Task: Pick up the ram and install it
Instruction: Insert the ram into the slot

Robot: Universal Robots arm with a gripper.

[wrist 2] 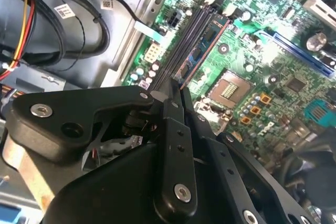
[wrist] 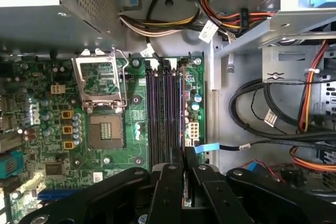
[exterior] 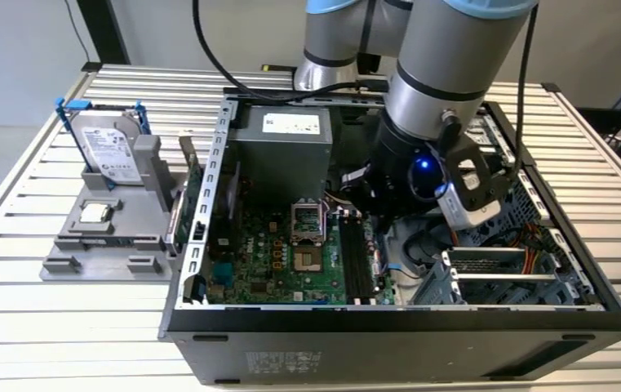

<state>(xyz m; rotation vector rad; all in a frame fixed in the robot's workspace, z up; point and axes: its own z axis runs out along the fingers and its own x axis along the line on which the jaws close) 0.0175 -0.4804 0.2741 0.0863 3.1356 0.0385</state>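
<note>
Dark-blue ram stick point(wrist 2: 207, 40), thin and seen edge-on, stands clamped between my black fingers, running lengthwise along the row of black memory slots point(wrist: 160, 114) on the green motherboard point(wrist: 136, 98). I cannot tell whether its lower edge is seated in a slot or just above one. In the first wrist view the ram point(wrist: 182, 114) shows as a fine line at the edge of that row farther from the square silver processor socket point(wrist: 105, 129).

My gripper point(wrist 2: 176, 94) is closed on the stick's middle, fingers pressed flat against both faces. My grey arm point(exterior: 441, 73) reaches down into the open black computer case point(exterior: 397, 327), which lies on the white slatted table point(exterior: 71, 327). A grey power-supply box point(exterior: 283, 155) sits in the case's far left corner.

Beside the case, toward the exterior view's left edge of the table, a grey holder point(exterior: 104, 237) carries an upright silver hard drive with blue brackets point(exterior: 108, 151) and a small square silver chip point(exterior: 95, 213).
</note>
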